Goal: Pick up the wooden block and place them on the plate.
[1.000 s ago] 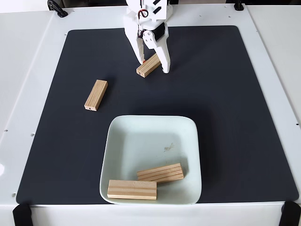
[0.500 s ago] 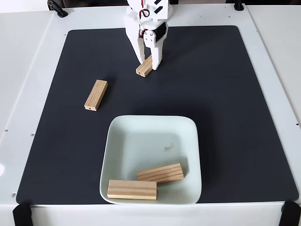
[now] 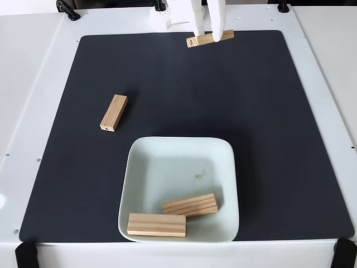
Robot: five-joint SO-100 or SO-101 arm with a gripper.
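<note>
wooden block [image 3: 210, 39] clamped in raised fingers [image 3: 215, 25], above mat [image 3: 268, 111].

Four wooden blocks [image 3: 210, 39] [image 3: 114, 113] [image 3: 190, 205] [image 3: 156, 225], one plate [image 3: 167, 153], one black mat [image 3: 268, 111] and one pincer [image 3: 207, 34].
</note>
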